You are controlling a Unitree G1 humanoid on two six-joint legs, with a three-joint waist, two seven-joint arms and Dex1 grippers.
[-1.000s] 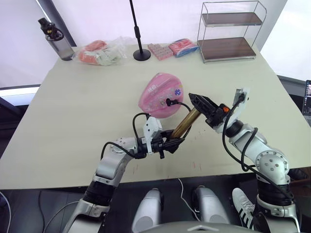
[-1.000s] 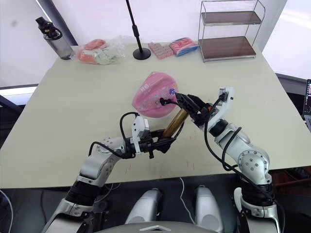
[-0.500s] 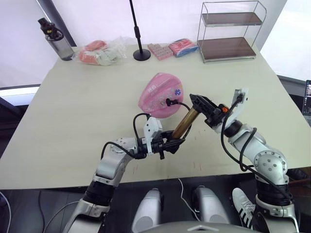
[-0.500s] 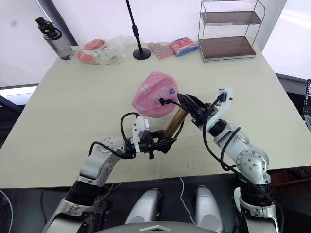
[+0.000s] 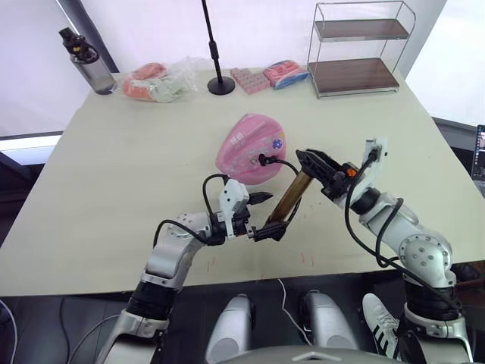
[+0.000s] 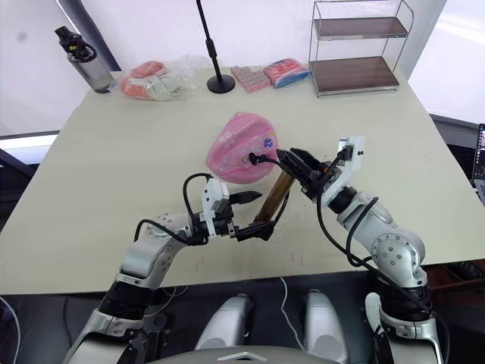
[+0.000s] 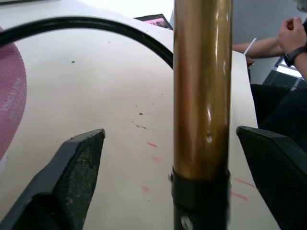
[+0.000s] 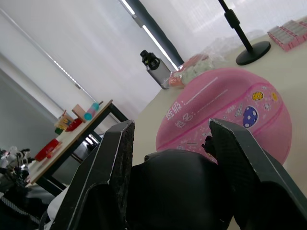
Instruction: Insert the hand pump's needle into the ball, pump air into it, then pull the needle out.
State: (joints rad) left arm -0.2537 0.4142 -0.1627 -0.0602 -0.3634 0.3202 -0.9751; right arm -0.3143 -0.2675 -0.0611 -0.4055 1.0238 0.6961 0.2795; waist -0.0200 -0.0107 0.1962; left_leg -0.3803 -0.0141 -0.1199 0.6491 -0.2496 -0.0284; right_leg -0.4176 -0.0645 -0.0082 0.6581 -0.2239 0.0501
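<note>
The pink ball (image 5: 254,148) lies squashed on the table's middle. The gold-bronze hand pump (image 5: 292,199) hangs tilted just in front of it, lower end above the table. Its black hose (image 5: 282,161) loops up to a black fitting (image 5: 263,159) pressed against the ball; the needle itself is too small to make out. My right gripper (image 5: 314,163) is shut on the pump's black top handle (image 8: 177,177). My left gripper (image 5: 265,214) is open, its fingers (image 7: 76,163) standing wide on either side of the pump's lower barrel (image 7: 201,96) without touching it.
Along the far edge stand a water bottle (image 5: 87,61), a plastic bag of packets (image 5: 155,82), a black stand pole's base (image 5: 221,86), pink packets (image 5: 250,78) and a wire shelf (image 5: 356,49). A person's hand (image 7: 292,33) shows beyond the table.
My left gripper has opened and let go of the pump's lower end. The right gripper has closed on the handle, and the pump hangs a little steeper.
</note>
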